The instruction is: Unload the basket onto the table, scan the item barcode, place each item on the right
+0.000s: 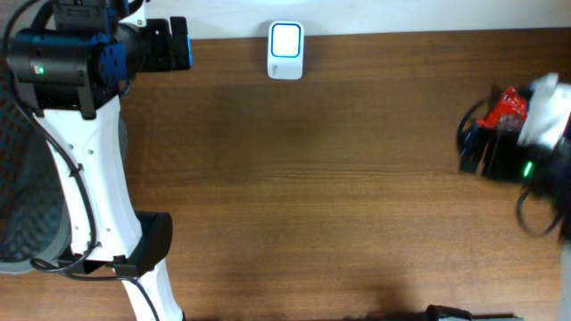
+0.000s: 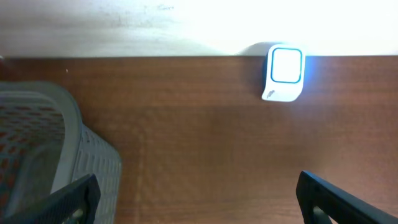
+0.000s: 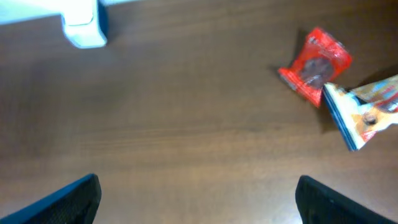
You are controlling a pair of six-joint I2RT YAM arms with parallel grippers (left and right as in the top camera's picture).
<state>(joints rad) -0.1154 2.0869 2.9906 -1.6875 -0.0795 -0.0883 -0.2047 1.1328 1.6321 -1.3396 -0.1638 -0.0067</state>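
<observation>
The white barcode scanner [image 1: 285, 50] stands at the table's back edge with its window lit; it also shows in the left wrist view [image 2: 285, 72] and the right wrist view [image 3: 84, 25]. A red packet [image 3: 314, 65] lies on the table at the far right, touching a white, blue and orange packet [image 3: 365, 113]. In the overhead view the red packet [image 1: 508, 105] shows beside my blurred right arm. My right gripper [image 3: 202, 202] [image 1: 469, 141] is open and empty, left of the packets. At the back left my left gripper [image 2: 199, 205] [image 1: 181, 43] is also open with nothing in it.
A grey mesh basket [image 2: 50, 143] sits at the table's left side, under the left arm, and shows in the overhead view [image 1: 27, 223]. Bare brown table [image 1: 312, 196] lies between the two arms.
</observation>
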